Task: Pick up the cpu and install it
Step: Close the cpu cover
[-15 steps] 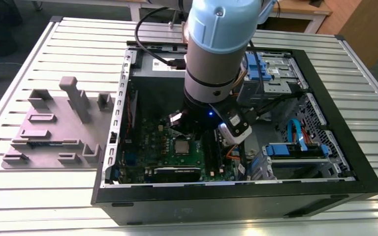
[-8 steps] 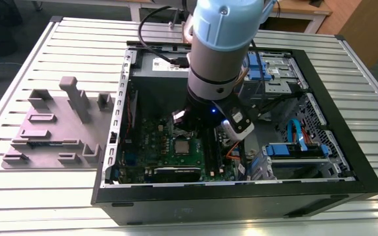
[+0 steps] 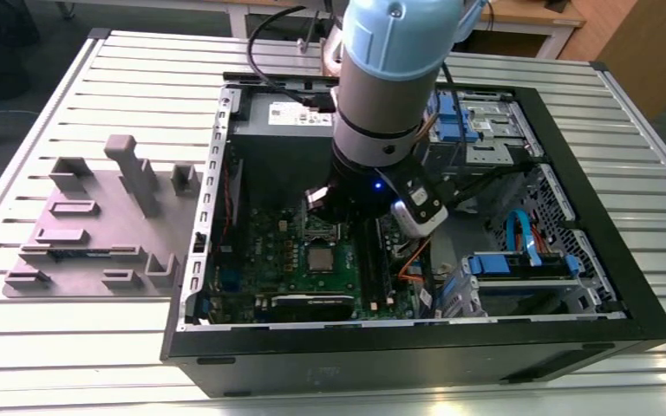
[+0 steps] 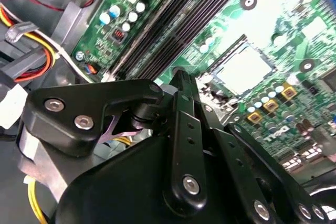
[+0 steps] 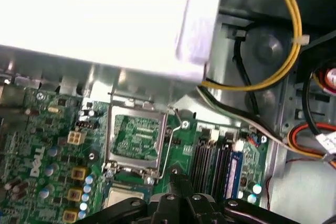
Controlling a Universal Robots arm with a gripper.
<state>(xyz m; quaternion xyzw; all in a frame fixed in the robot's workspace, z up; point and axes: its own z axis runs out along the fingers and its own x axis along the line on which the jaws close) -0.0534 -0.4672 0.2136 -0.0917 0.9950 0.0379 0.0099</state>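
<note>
Got the tool (image 5: 178, 178) hanging down inside an open pc case (image 3: 426, 355), pointed at the green motherboard (image 5: 47, 150). Looks pinched shut in the first wrist view, fingertips together and nothing visible between them. Found the cpu (image 4: 244, 69) just ahead of the tool tips and not touching them, lying flat in the socket with its pale silver top facing up. Reads the same in both wrist views. Can also make out the hinged metal frame (image 5: 134, 137) flipped up just beside the cpu, with a thin wire lever (image 5: 170, 140) running alongside it. Spotted a row of black memory slots (image 5: 210, 161) close beside the tool tips on the opposite side from the cpu, so tips roughly between the two. Also seeing a yellow cable (image 5: 291, 35) looping around beyond those slots, well clear of the tool. Over in the exterior view, seeing the case parked on a slatted metal worktop (image 3: 79, 347), plus a grey parts fixture (image 3: 90, 225) lying on it outside the case, well apart from the tool.
</note>
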